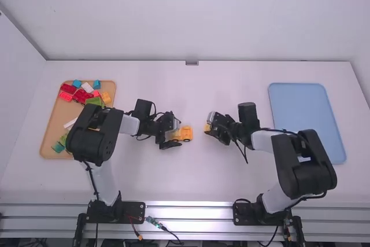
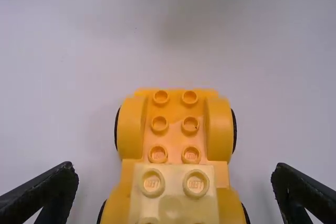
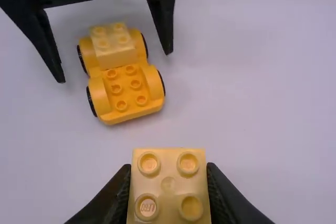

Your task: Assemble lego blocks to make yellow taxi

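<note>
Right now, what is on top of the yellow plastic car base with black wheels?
A pale yellow, four-stud plastic block sits on one end of the car base. Six studs beyond it are bare. The part under the block is covered and cannot be seen.

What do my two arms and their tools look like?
The left arm and right arm match: white links, bulky dark joints, thin black cables looping alongside, and black base plates. The left tool and right tool are black, each with two slim fingers that narrow toward the tips.
</note>
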Controlling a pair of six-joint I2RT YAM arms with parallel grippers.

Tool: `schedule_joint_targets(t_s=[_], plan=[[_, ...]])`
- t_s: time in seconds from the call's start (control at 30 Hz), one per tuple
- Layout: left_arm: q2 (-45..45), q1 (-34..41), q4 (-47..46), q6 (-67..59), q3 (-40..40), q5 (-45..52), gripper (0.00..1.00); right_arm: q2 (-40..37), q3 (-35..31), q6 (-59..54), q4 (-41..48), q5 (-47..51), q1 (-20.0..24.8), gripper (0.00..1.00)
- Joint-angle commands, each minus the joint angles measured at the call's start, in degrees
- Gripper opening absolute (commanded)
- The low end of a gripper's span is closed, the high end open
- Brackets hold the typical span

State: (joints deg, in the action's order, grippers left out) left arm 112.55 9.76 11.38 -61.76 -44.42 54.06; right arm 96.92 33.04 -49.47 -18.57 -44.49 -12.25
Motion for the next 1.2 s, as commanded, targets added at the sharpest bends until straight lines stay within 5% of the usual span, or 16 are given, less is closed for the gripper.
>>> schedule_joint_targets(t_s=[0.0, 0.17, 0.47, 0.7, 1.17], plan=[[1.0, 0.4, 0.1, 0.4, -0.9, 2.8, 1.00, -1.2, 1.2, -2.5, 1.1, -1.0, -0.7, 0.00], [1.9, 0.8, 0.9, 0.4, -0.9, 2.1, 0.85, -1.1, 2.5, -3.8, 3.3, -1.0, -2.0, 0.00], [3.8, 1.2, 2.8, 0.4, -0.9, 2.0, 0.78, -1.2, 4.2, -7.0, 5.8, -3.6, -3.5, 0.00], [3.8, 1.0, 2.9, 0.0, -0.9, 2.0, 0.58, -1.1, 4.2, -8.0, 6.0, -5.7, -3.5, 0.00], [3.8, 1.6, 1.4, -3.4, -0.9, 0.5, 0.54, -0.7, 4.2, -9.1, 5.3, -5.2, -6.3, 0.00]])
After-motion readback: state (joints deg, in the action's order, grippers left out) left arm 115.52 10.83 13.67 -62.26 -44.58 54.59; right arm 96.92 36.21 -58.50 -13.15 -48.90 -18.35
